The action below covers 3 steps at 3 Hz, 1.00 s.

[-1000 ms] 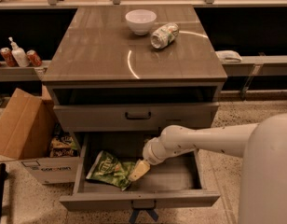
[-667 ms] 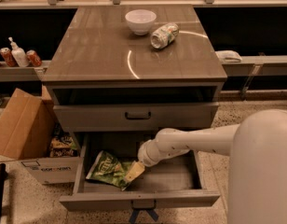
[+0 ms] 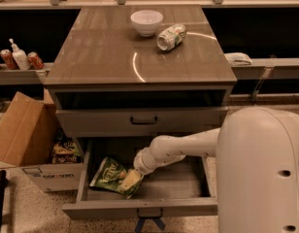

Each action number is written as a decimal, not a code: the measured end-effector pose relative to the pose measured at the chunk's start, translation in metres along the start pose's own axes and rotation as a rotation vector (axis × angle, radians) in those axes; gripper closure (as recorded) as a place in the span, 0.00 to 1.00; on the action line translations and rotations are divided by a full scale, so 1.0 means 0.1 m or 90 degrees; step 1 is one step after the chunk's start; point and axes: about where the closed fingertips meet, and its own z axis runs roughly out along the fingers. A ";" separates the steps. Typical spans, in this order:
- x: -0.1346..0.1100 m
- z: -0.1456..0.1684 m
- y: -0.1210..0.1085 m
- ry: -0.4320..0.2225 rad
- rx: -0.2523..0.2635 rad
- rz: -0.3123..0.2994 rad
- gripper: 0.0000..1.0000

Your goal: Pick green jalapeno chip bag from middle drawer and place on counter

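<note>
The green jalapeno chip bag (image 3: 109,174) lies flat in the left half of the open middle drawer (image 3: 144,207). My gripper (image 3: 131,179) reaches down into the drawer from the right and rests on the bag's right edge. The white arm runs from the lower right to it. The counter (image 3: 106,52) tops the grey cabinet above the drawer.
A white bowl (image 3: 146,22) and a silvery-green can (image 3: 171,36) lying on its side are at the back of the counter. An open cardboard box (image 3: 24,130) with dark snack packets (image 3: 65,152) stands left of the cabinet. Cans and a bottle (image 3: 19,58) sit on the left ledge.
My gripper has moved left and a little down, from beside the bag's right end onto the bag. The bag has not visibly moved.
</note>
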 end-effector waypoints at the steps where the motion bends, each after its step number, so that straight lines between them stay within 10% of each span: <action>1: -0.05 0.19 0.09 0.019 -0.012 -0.004 0.00; 3: 0.07 0.46 0.13 0.049 -0.029 0.016 0.18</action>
